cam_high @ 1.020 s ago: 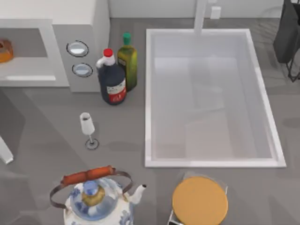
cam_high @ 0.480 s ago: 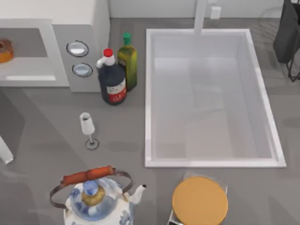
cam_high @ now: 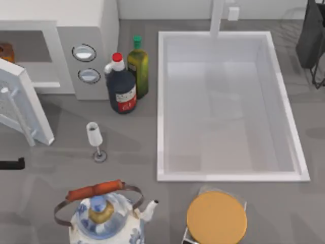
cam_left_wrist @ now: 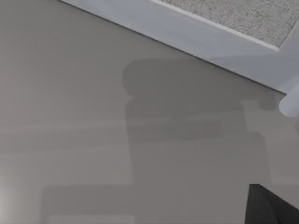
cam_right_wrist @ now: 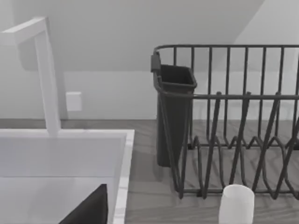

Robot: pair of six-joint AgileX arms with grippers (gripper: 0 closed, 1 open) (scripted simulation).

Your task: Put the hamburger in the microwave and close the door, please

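Half-closed, the door point(cam_high: 20, 104) is being judged light, rigid, best pushed at its outer edge; end effector states cannot be told.

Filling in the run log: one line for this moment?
hamburger: inside microwave | door: half open, not shut | left gripper: beside door, left table edge

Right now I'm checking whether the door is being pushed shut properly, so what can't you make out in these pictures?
- Hamburger: top view, mostly cut off by the left edge and hidden behind the door.
- Door: its hinge side runs off the top view's left edge.
- Left end effector: a dark tip at the top view's left edge; contact with the door is unclear.
- Microwave: its cavity is partly hidden by the door.
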